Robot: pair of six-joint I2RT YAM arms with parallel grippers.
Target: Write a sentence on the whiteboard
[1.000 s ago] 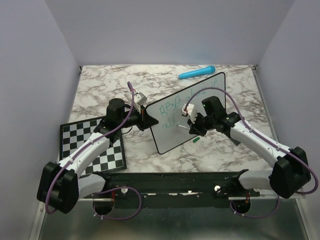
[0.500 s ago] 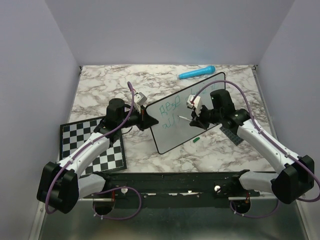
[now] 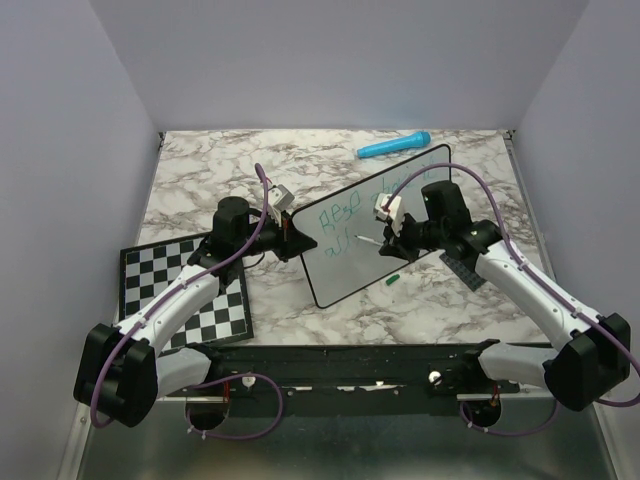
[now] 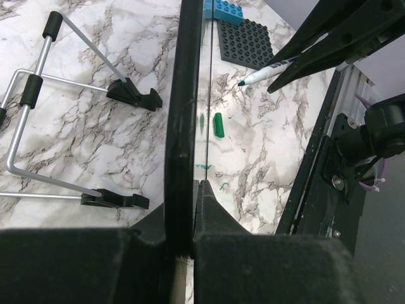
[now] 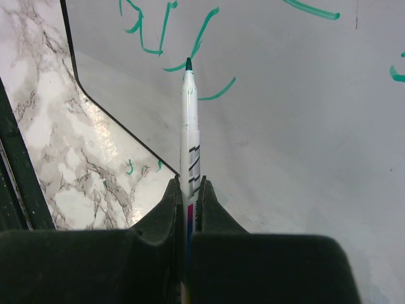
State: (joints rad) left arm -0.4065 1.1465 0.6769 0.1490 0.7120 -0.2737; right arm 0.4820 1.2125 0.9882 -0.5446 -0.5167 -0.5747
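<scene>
At mid-table the whiteboard [image 3: 342, 272] stands tilted, its left edge clamped in the left gripper [image 3: 290, 229]. Only the left wrist view shows the wire stand [image 4: 133, 95] behind it. The right gripper [image 5: 188, 187] pinches a green marker [image 5: 189, 120], its tip apparently touching the loopy green sentence [image 3: 340, 215].

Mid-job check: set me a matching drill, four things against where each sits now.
1. white whiteboard with black rim
2. white marker with green tip
3. small green marker cap
4. bright blue cylindrical object

a. on the marble tabletop beside the board
b. edge clamped in the left jaws
c. at the tabletop's far edge
d. gripped in the right jaws

Pairs: 1-b, 2-d, 3-a, 4-c
</scene>
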